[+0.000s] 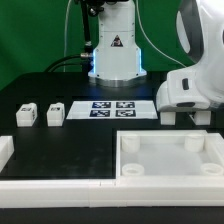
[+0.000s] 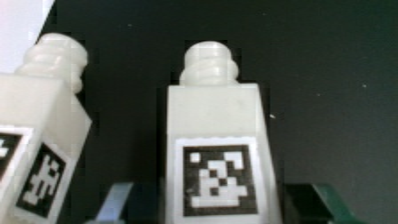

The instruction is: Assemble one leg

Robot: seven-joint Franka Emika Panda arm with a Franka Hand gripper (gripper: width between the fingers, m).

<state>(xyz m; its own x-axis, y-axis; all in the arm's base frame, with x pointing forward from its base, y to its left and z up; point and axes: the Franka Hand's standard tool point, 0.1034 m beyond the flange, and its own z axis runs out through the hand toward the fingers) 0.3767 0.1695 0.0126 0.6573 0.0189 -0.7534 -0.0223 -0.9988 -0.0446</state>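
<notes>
Straddling one leg [image 2: 222, 140]: the tool [image 2: 222, 204] has its dark fingertips [image 2: 128, 204] on either side of the peg's marker end. The tag face is toward the wrist camera and the ribbed stud is at the far end. Can't tell whether the jaws are clenched on it or just alongside, because the contact line is too murky. The second leg [image 2: 45, 130] lies just beside the first, roughly parallel, with its stud pointing the same way. Both are on the black desk [image 2: 338, 60].

Exterior view:
- The arm's white hand [image 1: 190, 88] sits low over the desk at 3 o'clock.
- The third leg [image 1: 27, 115] and fourth leg [image 1: 55, 113] are at 9 o'clock, near each other but not touching, well apart from the hand.
- The marker board [image 1: 105, 108] lies flat near centre, between those two legs and the hand.
- The square tabletop [image 1: 170, 172], with round corner sockets, is at 5 o'clock, near the hand on the camera side.
- A white L-shaped rail [image 1: 60, 186] runs from 6 to 8 o'clock.
- The arm's base [image 1: 113, 50] is at 12 o'clock.
</notes>
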